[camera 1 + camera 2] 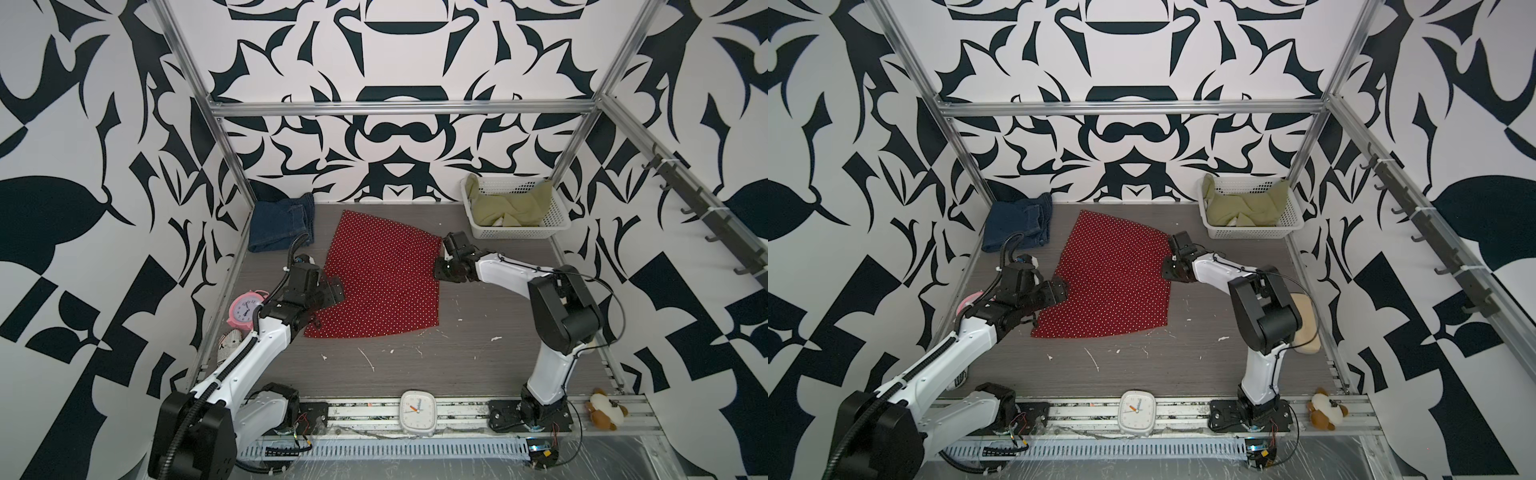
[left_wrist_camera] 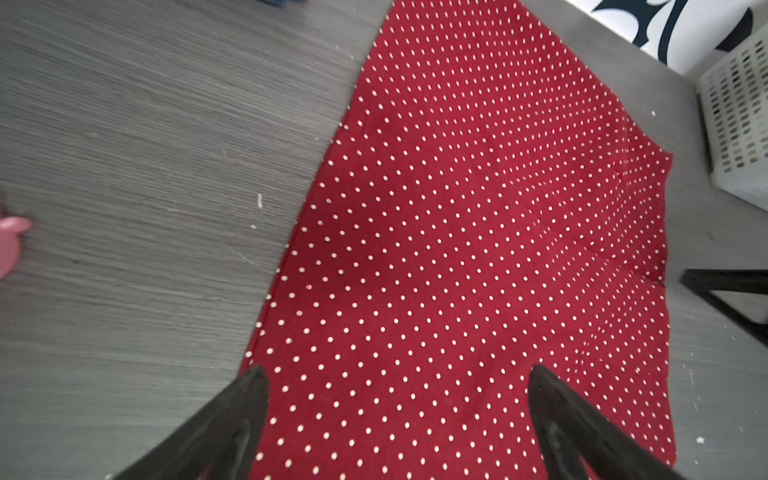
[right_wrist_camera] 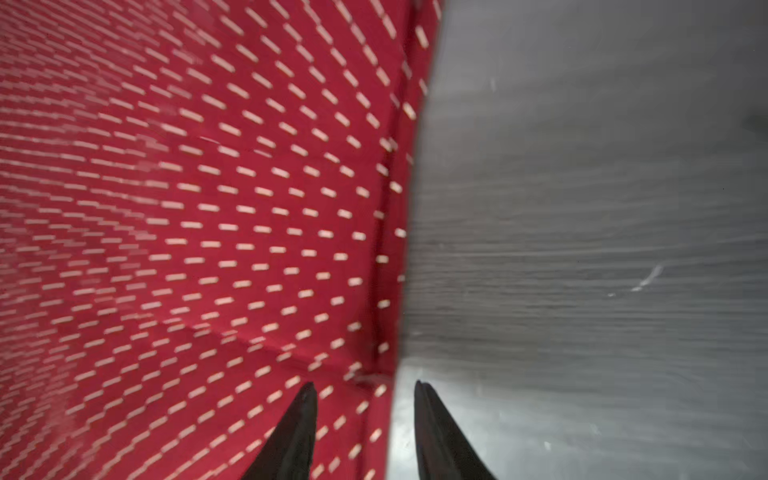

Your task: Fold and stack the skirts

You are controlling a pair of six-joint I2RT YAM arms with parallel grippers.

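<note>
Quick look at your tools. Your left tool [image 2: 397, 370] is spread fully wide with nothing between the fingers. It sits over the red polka-dot skirt [image 1: 382, 282] at the skirt's 9 o'clock edge, one fingertip right at the hem line and the other over the dots.

Your right tool [image 3: 365, 385] is at the skirt's 3 o'clock edge with the fingers only partway apart. The hem runs through the gap, so one finger is over cloth and the other over bare worktop [image 1: 478, 332]. It isn't pinching anything. That wrist view is smeared, so I can't tell if the tips touch the fabric.

The red skirt lies spread flat mid-worktop in both top views. The denim skirt [image 1: 278, 224] is folded in the 10 o'clock corner. The olive-green skirt [image 1: 515, 205] is heaped in the white basket [image 1: 515, 233] at 1 o'clock.
</note>
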